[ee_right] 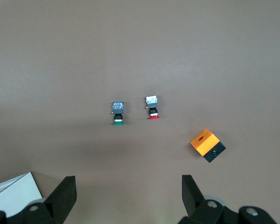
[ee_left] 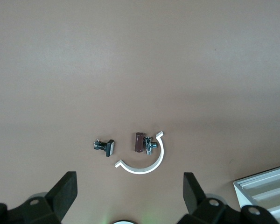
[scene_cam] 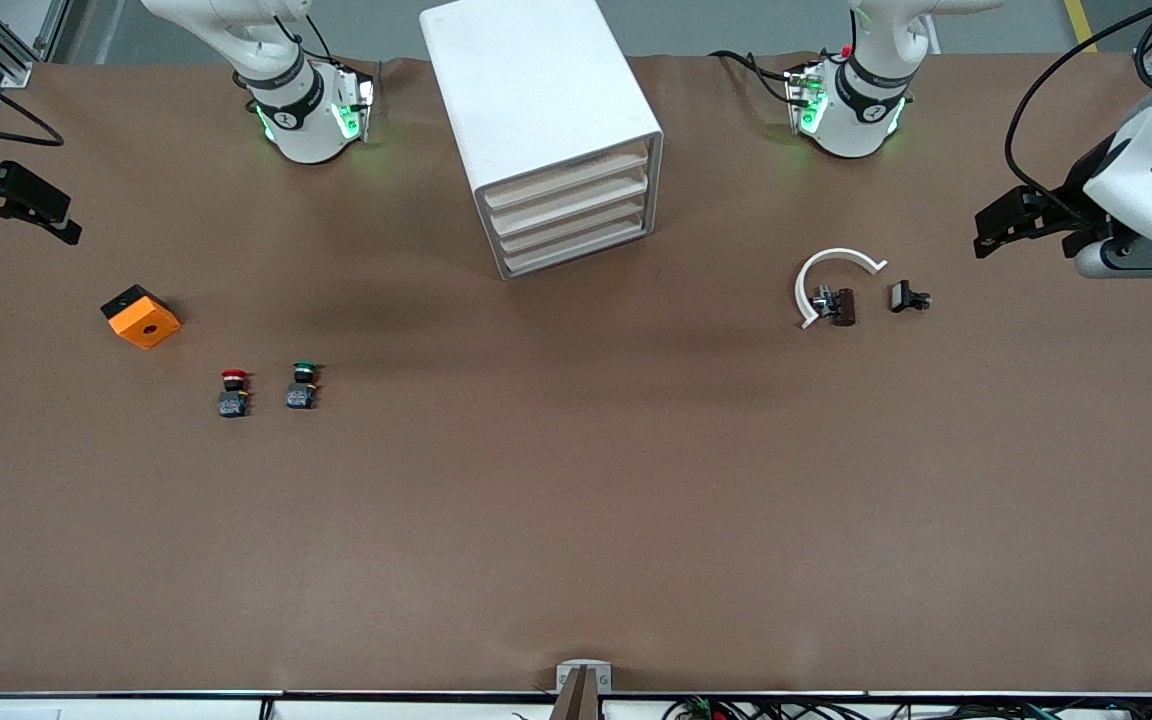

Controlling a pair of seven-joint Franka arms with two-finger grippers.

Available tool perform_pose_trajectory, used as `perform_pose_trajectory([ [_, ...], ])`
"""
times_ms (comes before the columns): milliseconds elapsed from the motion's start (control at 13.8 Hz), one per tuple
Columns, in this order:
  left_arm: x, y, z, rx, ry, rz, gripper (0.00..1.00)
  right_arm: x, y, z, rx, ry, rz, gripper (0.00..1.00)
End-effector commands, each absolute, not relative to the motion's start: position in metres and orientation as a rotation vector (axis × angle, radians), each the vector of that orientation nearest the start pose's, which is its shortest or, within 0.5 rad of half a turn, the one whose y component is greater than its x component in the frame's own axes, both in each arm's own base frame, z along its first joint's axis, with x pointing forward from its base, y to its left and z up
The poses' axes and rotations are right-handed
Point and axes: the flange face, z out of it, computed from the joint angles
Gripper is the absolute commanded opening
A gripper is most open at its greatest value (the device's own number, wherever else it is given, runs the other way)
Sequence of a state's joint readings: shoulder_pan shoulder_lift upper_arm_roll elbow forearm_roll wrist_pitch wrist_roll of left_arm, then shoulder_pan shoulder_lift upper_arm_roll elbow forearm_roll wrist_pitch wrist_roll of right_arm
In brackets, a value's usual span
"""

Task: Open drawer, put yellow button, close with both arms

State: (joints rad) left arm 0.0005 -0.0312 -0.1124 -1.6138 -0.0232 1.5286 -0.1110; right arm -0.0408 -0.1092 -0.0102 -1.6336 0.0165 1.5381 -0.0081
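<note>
Both arms wait, drawn back to opposite ends of the table [scene_cam: 576, 520]. The left gripper [scene_cam: 1011, 222] hangs over the left arm's end, jaws spread wide in its wrist view [ee_left: 129, 193]. The right gripper [scene_cam: 31, 210] hangs over the right arm's end, also spread [ee_right: 126, 193]. Neither holds anything.

The cabinet [scene_cam: 536, 80] stands between the bases. Its drawer [scene_cam: 566, 172], the uppermost, sits flush with the others below it.

No yellow button shows in any view. Only the red-capped button [scene_cam: 233, 392] and the green-capped button [scene_cam: 302, 386] stand side by side, near an orange block [scene_cam: 141, 317].

Judgement: shut drawer, empty retracted grippers and a missing button suggest the button is already inside, but this cannot be confirmed. Both grippers are well apart from the drawer.
</note>
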Motion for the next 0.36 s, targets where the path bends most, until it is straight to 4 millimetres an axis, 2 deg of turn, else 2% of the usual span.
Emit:
perform_pose_trajectory([
  [0, 0.5348, -0.0622, 0.6237, -3.156, 0.025, 0.086, 1.0, 0.5099, -0.0211, 0.6593, -3.116, 0.06, -0.058, 1.0],
  [289, 0.5343, -0.062, 0.6238, -3.154, 0.023, 0.085, 1.0, 0.5019, -0.0199, 0.6689, -3.114, 0.058, -0.087, 1.0],
])
